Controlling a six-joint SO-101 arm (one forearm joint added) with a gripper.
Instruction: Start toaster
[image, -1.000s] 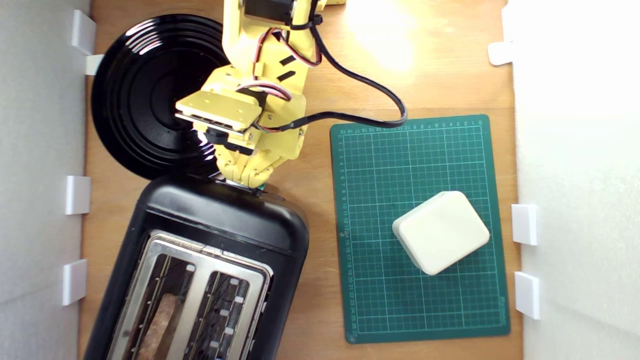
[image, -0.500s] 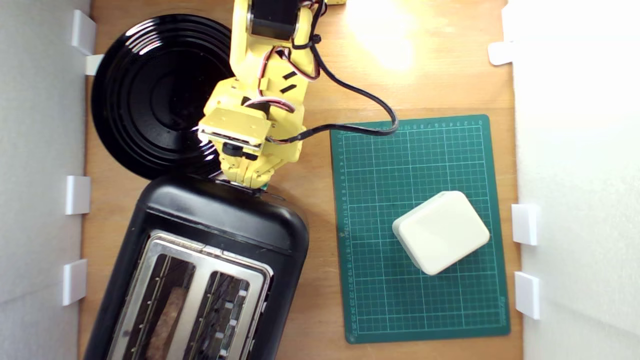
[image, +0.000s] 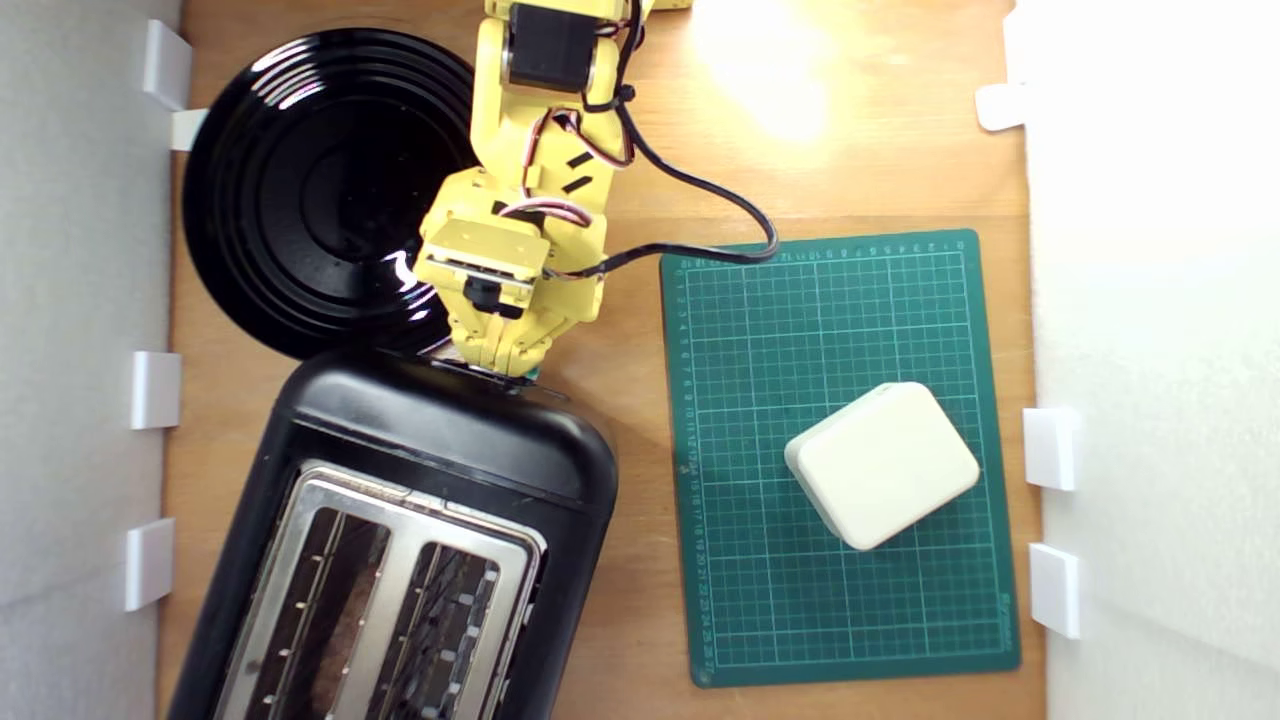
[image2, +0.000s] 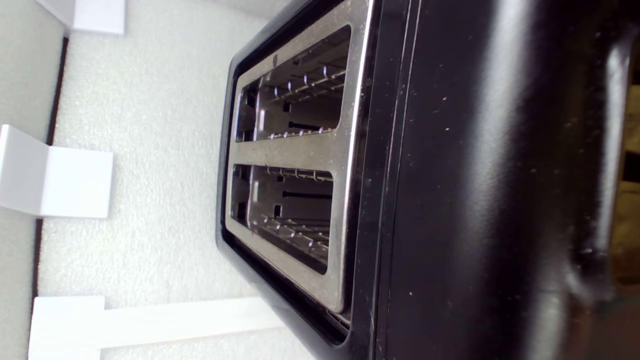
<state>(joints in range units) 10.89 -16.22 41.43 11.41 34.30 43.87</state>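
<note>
Claw (image: 497, 362) tips sit at the end wall of the toaster (image: 400, 540), right beside it, over the teal lever knob (image: 527, 377); whether the jaws are open cannot be told. Judging by this, pressing straight down along the wall until the lever latches should work best, without sideways slip.

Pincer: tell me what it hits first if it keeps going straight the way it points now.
The toaster. In the exterior view the pincer points at its near end wall, right at the small green lever knob; contact can't be judged because depth is unclear.

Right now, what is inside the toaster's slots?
In the toaster, brown bread sits low in the exterior view's left slot. The other slot shows only wire guides; deeper parts are hidden.
</note>
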